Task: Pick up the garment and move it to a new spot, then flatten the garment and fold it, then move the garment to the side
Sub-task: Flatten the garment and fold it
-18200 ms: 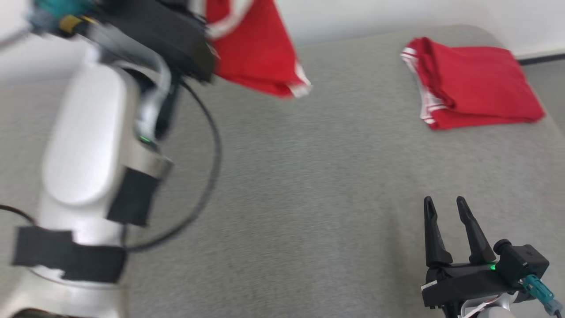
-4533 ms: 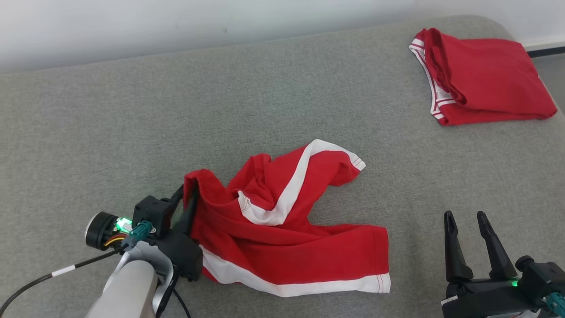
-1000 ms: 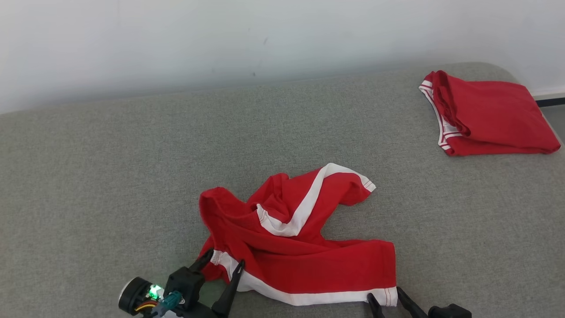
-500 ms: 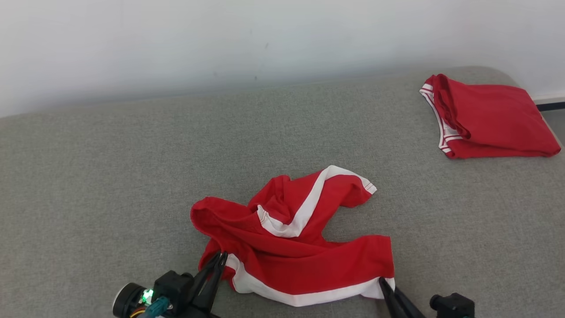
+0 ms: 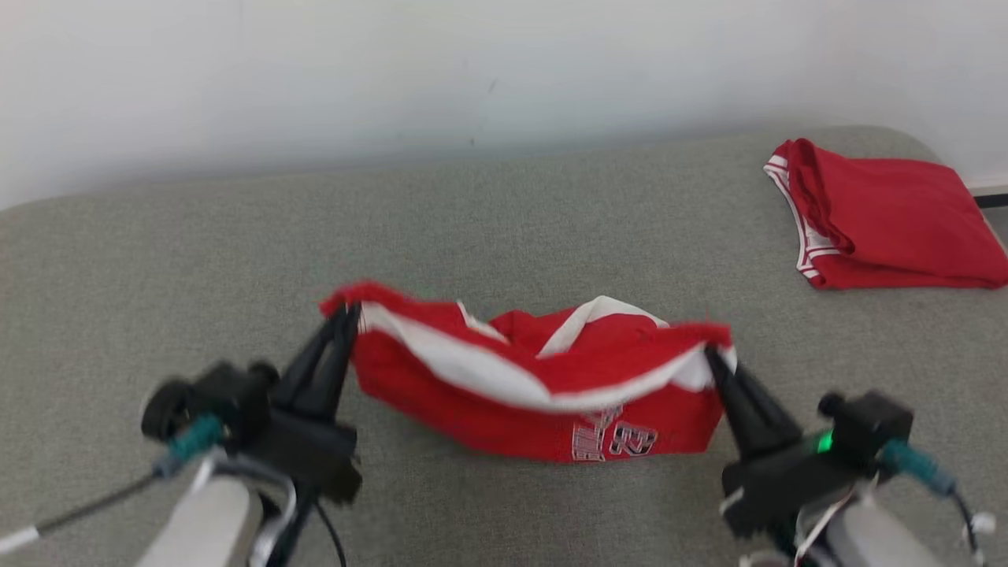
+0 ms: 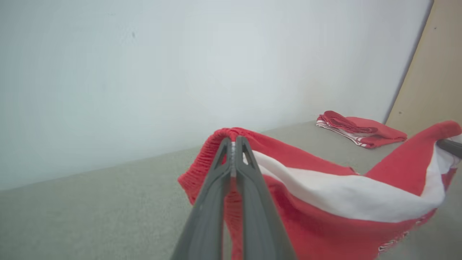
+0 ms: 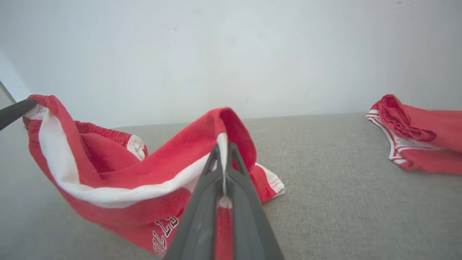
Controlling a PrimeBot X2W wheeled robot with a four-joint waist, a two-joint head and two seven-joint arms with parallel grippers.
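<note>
Nearest, the left end effector (image 5: pixel 344 319) and right end effector (image 5: pixel 715 356) are each clamped on an upper corner of the red garment (image 5: pixel 504 409). They are set well apart so the cloth hangs spread between them, low over the grey surface (image 5: pixel 504 213); contact cannot be confirmed. Farther right lies a folded red garment (image 5: pixel 890 220), probably marking the side stack.

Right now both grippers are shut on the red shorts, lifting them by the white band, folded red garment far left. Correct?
One error: the folded red garment lies far right, per the head view. The left gripper and right gripper are shut on the red shorts, lifting them by the white band.
</note>
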